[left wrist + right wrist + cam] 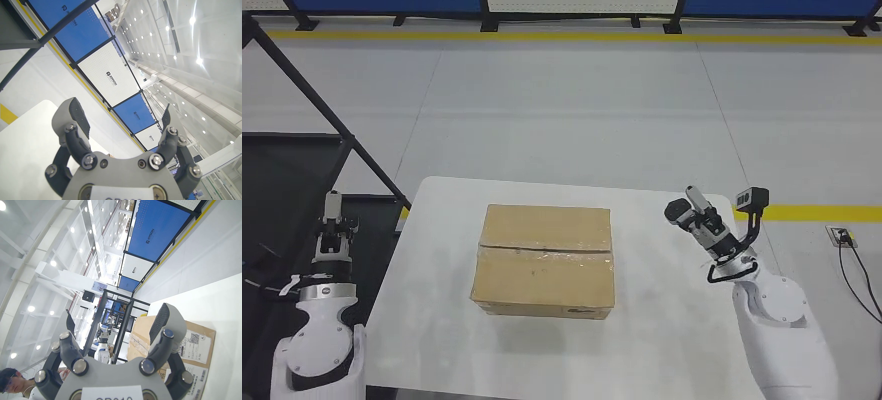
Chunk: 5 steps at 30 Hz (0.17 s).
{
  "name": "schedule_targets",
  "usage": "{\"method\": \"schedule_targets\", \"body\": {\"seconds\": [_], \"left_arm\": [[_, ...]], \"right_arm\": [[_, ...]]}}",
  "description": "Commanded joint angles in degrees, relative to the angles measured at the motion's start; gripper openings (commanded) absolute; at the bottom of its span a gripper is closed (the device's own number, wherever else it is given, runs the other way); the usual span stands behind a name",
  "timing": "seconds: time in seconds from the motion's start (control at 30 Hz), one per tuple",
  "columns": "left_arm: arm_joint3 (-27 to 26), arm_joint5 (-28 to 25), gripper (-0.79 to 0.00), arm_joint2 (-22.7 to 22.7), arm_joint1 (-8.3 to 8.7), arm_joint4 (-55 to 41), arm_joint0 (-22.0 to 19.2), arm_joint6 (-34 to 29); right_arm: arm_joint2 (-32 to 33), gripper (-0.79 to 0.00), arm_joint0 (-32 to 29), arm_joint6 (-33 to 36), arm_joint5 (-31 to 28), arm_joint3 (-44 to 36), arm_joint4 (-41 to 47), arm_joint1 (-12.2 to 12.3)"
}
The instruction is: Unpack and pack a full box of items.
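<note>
The cardboard box (545,260) sits shut and taped mid-frame on the white table (442,300), its contents hidden. Left gripper (122,103) and right gripper (116,308) gape wide, empty.

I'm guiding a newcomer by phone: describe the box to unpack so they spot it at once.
Find the white rounded table. Near its middle sits a brown rectangular cardboard box, flaps shut. Clear tape along its top seam and a white printed label on one side set it apart.
</note>
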Motion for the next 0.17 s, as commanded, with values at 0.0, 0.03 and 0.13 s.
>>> {"method": "schedule_targets", "body": {"seconds": [0.0,0.03,0.13], "left_arm": [[0.0,0.0,0.0,0.0,0.0,0.0,0.0,0.0],[0.0,0.0,-0.001,0.0,0.0,0.0,0.0,0.0],[0.0,0.0,0.0,0.0,0.0,0.0,0.0,0.0]], "right_arm": [[0.0,-0.001,0.0,0.0,0.0,0.0,0.0,0.0],[0.0,-0.001,0.0,0.0,0.0,0.0,0.0,0.0],[0.0,-0.001,0.0,0.0,0.0,0.0,0.0,0.0]]}}
